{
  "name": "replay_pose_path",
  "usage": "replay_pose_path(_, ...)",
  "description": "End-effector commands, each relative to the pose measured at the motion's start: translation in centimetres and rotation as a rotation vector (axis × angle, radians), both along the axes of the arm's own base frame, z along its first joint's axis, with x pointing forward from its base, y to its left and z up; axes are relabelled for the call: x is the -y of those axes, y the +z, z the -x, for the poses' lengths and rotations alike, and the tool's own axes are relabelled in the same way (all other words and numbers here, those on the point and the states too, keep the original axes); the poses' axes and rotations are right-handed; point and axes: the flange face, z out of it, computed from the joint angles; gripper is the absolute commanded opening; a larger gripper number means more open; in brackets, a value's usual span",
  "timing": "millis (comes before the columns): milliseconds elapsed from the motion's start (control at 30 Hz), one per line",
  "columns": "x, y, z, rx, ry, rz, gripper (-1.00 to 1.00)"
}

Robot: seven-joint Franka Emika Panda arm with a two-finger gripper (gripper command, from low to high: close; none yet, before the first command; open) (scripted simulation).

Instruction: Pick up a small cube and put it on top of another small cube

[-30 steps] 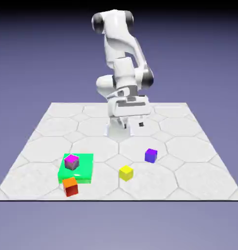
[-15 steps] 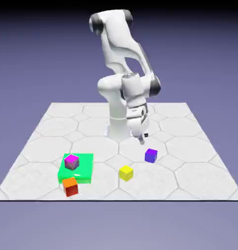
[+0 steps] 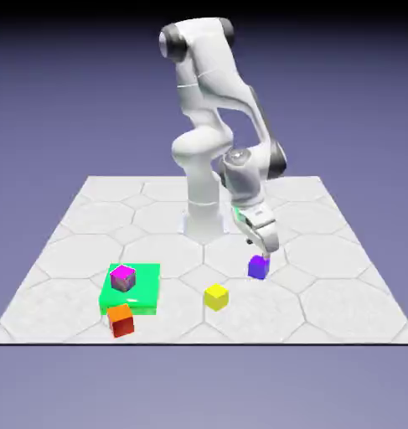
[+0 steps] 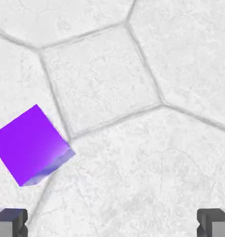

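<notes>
The small violet-blue cube [image 3: 258, 267] rests on the white tiled table, right of the middle in the exterior view. My gripper [image 3: 260, 250] hangs just above it and slightly behind, open and empty. In the hand view the violet cube [image 4: 31, 146] lies at the left, off to the side of the gap between my two grey fingertips [image 4: 10, 222], which stand far apart at the bottom corners. The magenta-topped cube [image 3: 122, 277] with greyish sides sits on a flat green slab [image 3: 144, 297] at the exterior view's left.
A yellow cube [image 3: 215, 297] lies in front and to the left of the violet one. An orange-red cube [image 3: 120, 319] stands at the green slab's front corner, near the table's front edge [image 3: 198, 342].
The arm has swung forward and down toward the exterior view's right, bringing the open gripper from near the base to just above the violet cube. No cube has moved.
</notes>
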Motion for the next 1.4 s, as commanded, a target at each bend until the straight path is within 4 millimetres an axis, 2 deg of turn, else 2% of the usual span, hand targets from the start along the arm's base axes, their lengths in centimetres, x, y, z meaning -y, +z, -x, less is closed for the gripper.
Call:
replay_pose_path(0,-0.2,-0.4,0.3,-0.007,0.045,0.000,0.00)
replay_pose_path(367,-1.6,-4.1,3.6,-0.078,0.530,-0.035,0.00)
replay_pose_path(500,-1.8,-5.0,3.7,-0.080,0.537,-0.037,0.00)
replay_pose_path(900,-2.4,-10.9,5.1,-0.079,0.536,-0.035,0.00)
replay_pose_path(933,-2.4,-10.9,5.1,-0.079,0.536,-0.035,-1.00)
replay_pose_path(967,-2.4,-10.9,5.1,-0.079,0.536,-0.035,-1.00)
replay_pose_path(1367,-1.8,-4.8,3.7,-0.079,0.537,-0.036,-1.00)
